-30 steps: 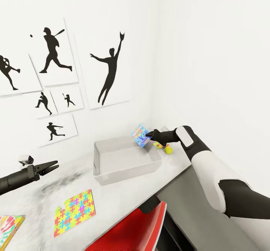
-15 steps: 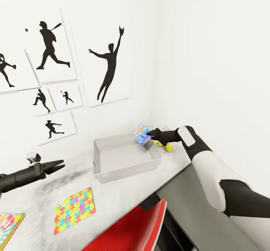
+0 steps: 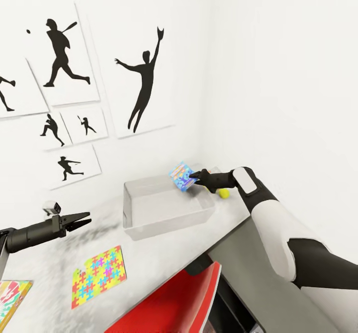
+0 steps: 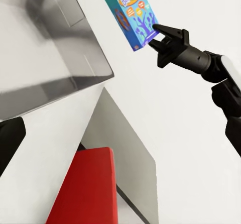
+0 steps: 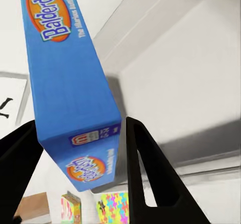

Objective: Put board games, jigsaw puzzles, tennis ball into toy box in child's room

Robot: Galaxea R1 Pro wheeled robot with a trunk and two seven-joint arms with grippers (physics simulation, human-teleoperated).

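The game box [image 3: 181, 175], a blue "Balderdash" carton, hangs tilted over the bin's [image 3: 149, 223] far-right corner, at about two o'clock from the bin's middle. The right hand [image 3: 195, 176] is clenched on it, one finger on each broad face near its lower end, as the right wrist view [image 5: 75, 98] shows. From the left wrist view [image 4: 131, 16] the carton is clear of the rim, above and slightly outside the wall.

The bin sits on the desk [image 3: 54, 263], with the ball [image 3: 224, 193] just beside its right end, at three o'clock, close under the right forearm. A puzzle [image 3: 98, 275] lies flat on the desk at seven o'clock from the bin, well apart from it, and the corner of another bright flat toy [image 3: 12, 295] shows further out the same way. The left hand [image 3: 79, 220] hovers at nine o'clock from the bin, fingers parted, holding nothing. A red chair [image 3: 174, 303] stands at the desk's near edge.

Risks, as I judge them: letting go here could land the carton on the rim, so that it tips out towards the wall or ball. The grip is near one end, so the carton may swing. Lowering the forearm could nudge the ball and set it rolling off the desk.
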